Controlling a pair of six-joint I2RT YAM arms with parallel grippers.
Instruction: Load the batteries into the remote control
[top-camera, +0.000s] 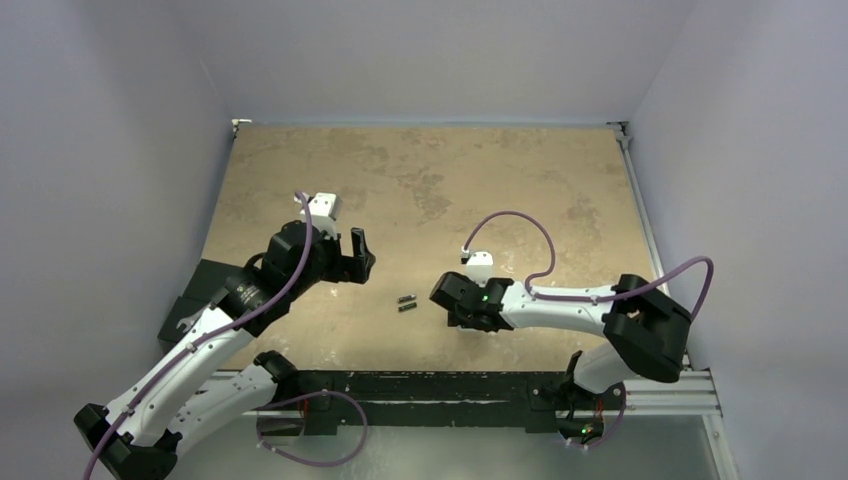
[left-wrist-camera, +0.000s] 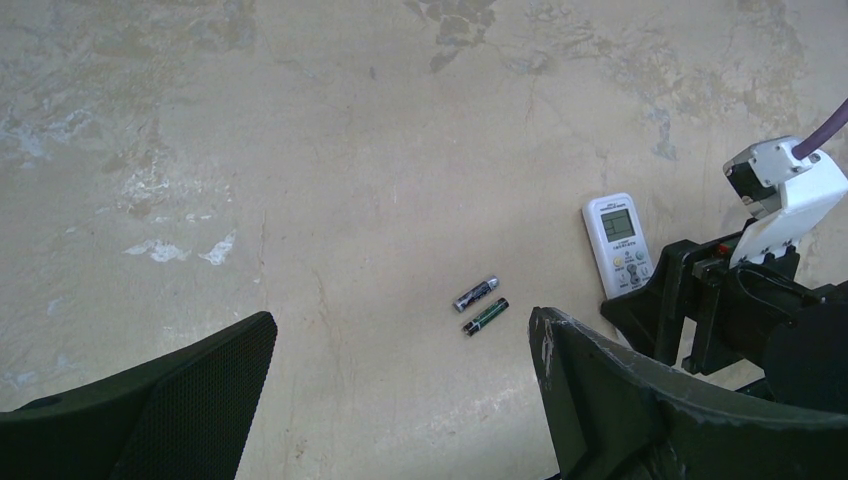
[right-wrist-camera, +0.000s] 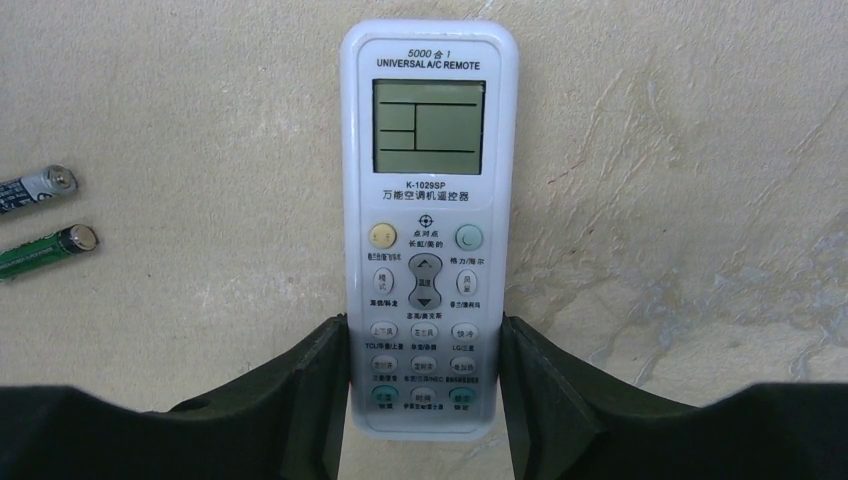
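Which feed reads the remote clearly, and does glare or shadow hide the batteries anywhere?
Right wrist: remote control sharp, print legible, shadowed only between the jaws. Left wrist: batteries crisp, even light, no glare. Top view: batteries just tiny dark specks, remote hidden.

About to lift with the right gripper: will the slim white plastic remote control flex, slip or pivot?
The slim white plastic remote control looks rigid, so flex seems unlikely. The right gripper pinches only its button end, so the display end may sag or pivot. Its smooth sides look slippery.
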